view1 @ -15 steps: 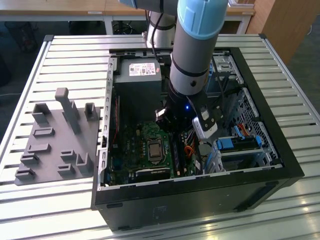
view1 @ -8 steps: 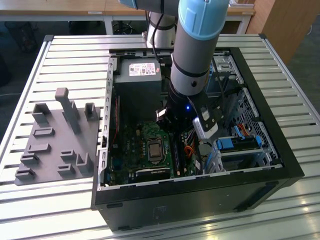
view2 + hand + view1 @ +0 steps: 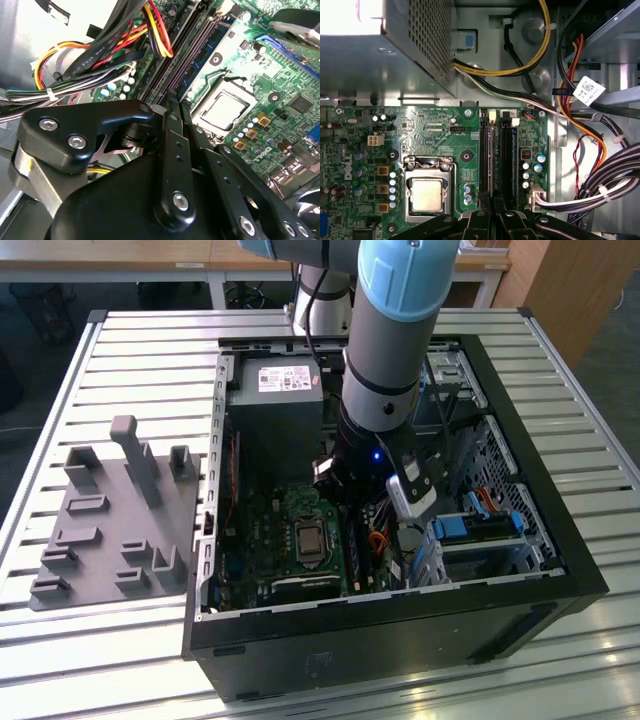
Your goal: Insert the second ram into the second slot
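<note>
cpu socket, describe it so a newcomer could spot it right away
Look inside the open black computer case at the green motherboard. The cpu socket is the metal-framed square with a shiny silver centre beside four long dark memory slots; nothing else there is square and silver.

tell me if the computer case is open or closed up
Open: the computer case has no side panel on top, and the motherboard and power supply inside are exposed.

arm (image 3: 385, 360): 1
PC case (image 3: 400, 635): 1
motherboard (image 3: 435, 130): 1
CPU socket (image 3: 427, 194): 1
memory slots (image 3: 505, 155): 4
power supply (image 3: 275, 405): 1
grey fixture plate (image 3: 105, 535): 1
</note>
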`<action>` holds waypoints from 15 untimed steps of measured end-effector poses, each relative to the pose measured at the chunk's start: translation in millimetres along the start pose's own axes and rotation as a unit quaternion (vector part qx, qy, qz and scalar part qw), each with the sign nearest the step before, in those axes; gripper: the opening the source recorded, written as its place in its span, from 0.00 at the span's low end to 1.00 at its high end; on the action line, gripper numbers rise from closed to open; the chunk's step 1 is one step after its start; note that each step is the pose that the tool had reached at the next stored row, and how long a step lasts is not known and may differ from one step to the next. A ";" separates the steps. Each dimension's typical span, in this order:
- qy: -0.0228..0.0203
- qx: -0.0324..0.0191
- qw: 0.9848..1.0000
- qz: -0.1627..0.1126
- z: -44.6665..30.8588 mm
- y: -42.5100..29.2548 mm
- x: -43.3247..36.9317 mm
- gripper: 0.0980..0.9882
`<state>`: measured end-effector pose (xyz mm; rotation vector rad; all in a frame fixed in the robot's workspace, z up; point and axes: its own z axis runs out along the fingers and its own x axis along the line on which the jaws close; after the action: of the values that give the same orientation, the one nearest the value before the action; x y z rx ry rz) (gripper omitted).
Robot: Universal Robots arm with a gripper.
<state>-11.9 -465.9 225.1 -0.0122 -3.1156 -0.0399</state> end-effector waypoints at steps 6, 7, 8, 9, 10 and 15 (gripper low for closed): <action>0.002 0.000 1.000 0.000 0.7 0.2 -2.0 0.04; 0.002 0.000 1.000 0.000 0.9 0.3 -2.1 0.04; 0.003 0.000 1.000 0.000 1.1 0.3 -2.1 0.04; 0.004 0.000 1.000 0.000 1.4 0.4 -2.1 0.04; 0.004 0.000 1.000 0.000 1.7 0.5 -2.1 0.04; 0.006 0.000 1.000 0.000 2.4 0.7 -2.7 0.04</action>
<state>-9.3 -465.1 222.6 -0.0123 -3.1041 -0.0401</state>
